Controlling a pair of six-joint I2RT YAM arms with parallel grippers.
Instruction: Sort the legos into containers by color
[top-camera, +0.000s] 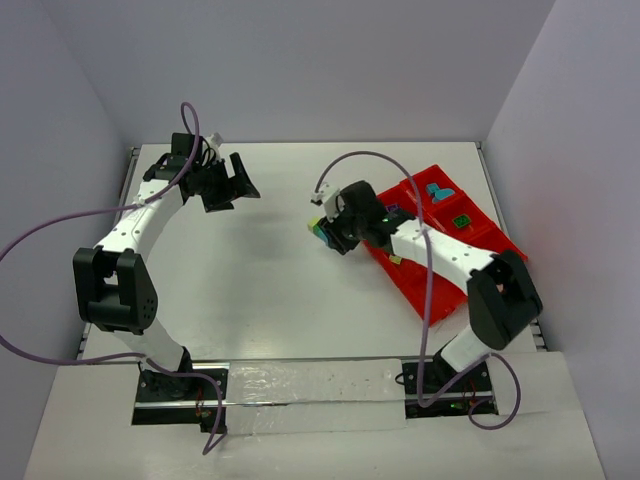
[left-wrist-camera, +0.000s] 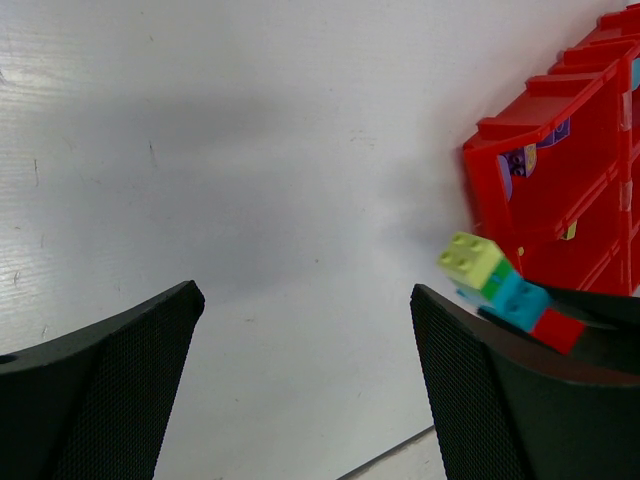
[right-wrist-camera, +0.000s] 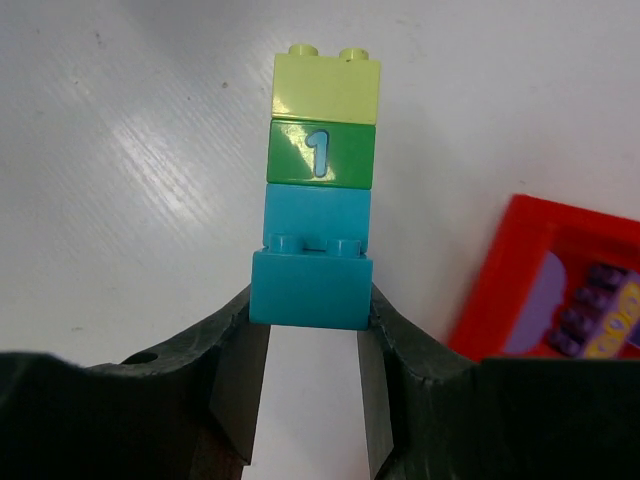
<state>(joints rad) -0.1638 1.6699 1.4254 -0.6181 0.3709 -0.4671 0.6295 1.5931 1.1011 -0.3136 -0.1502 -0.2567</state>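
Observation:
My right gripper (right-wrist-camera: 312, 305) is shut on the bottom teal brick of a lego stack (right-wrist-camera: 320, 190): two teal bricks, a green brick marked 1, and a pale yellow brick at the far end. It holds the stack above the table, left of the red tray (top-camera: 440, 268). The stack also shows in the top view (top-camera: 318, 228) and in the left wrist view (left-wrist-camera: 495, 283). The tray holds a teal brick (top-camera: 437, 189), a green brick (top-camera: 461, 221) and a purple brick (right-wrist-camera: 590, 310) in separate compartments. My left gripper (left-wrist-camera: 305, 300) is open and empty at the far left (top-camera: 228, 180).
The red tray lies slanted at the right side of the white table (top-camera: 260, 270). Grey walls enclose the table at the back and sides. A purple cable loops over each arm.

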